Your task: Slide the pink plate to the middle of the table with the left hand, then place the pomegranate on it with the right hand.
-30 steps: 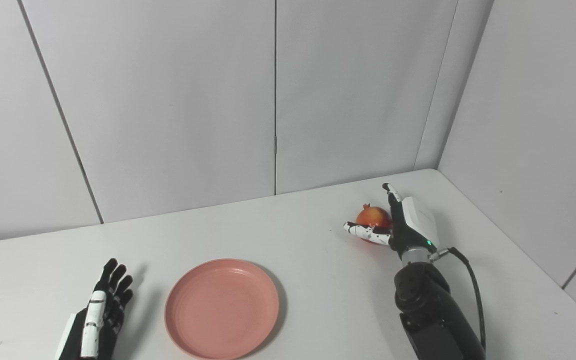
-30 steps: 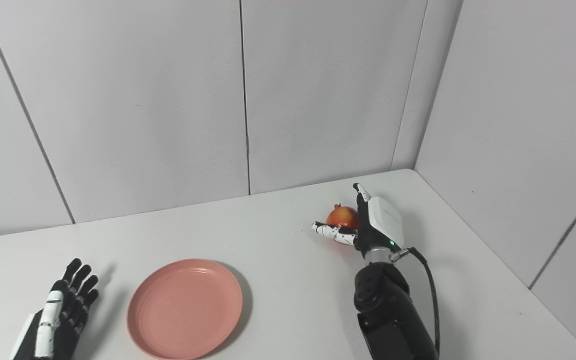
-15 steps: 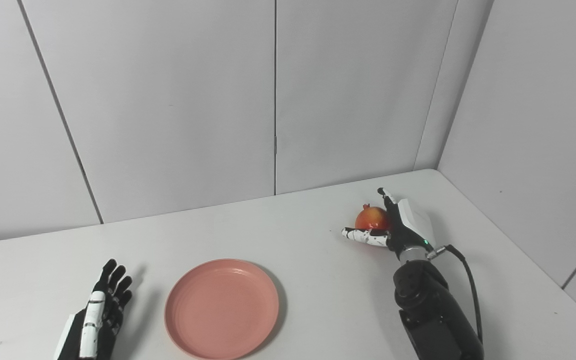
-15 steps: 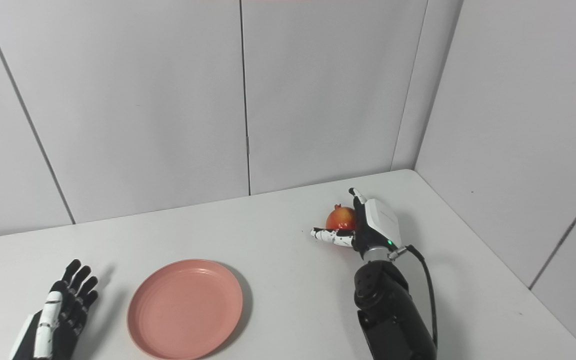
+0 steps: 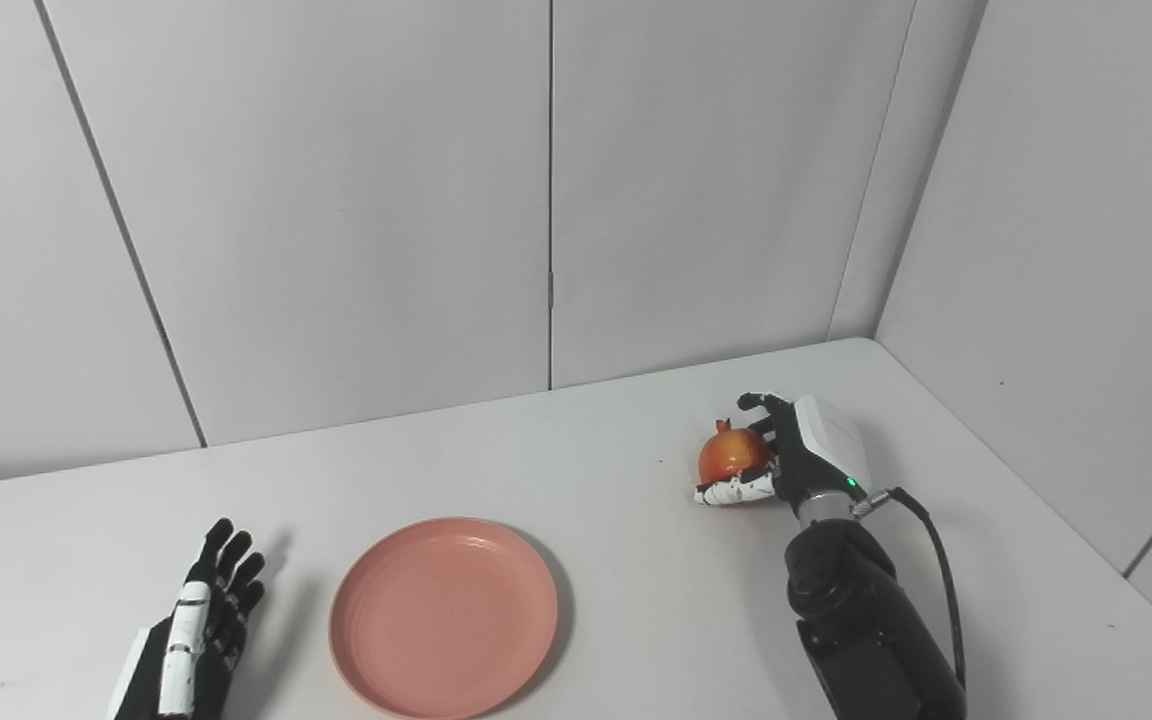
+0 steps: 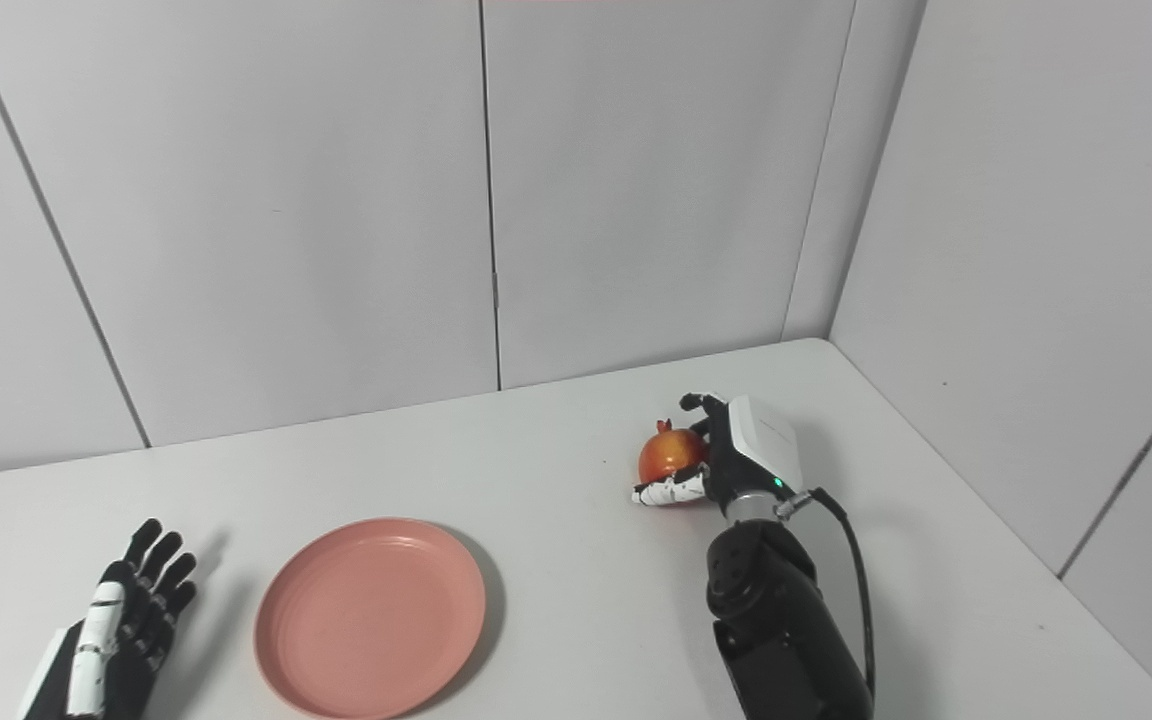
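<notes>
The pink plate (image 5: 444, 616) lies flat on the white table near the front edge, a little left of centre. At the far right of the table, my right hand (image 5: 796, 462) is shut on the red-orange pomegranate (image 5: 729, 455): fingers curl over its back and the thumb lies under its front. The fruit sits low over the table; contact with the surface is unclear. My left hand (image 5: 196, 625) rests open on the table left of the plate, fingers spread, a gap between it and the rim.
White wall panels stand behind the table (image 5: 586, 470) and along its right side, meeting in a corner behind the right hand. A black cable (image 5: 941, 560) loops from the right wrist.
The right hand's fingers have curled shut around the pomegranate, and the fruit has shifted slightly left and nearer. The left hand and the plate have not moved.
</notes>
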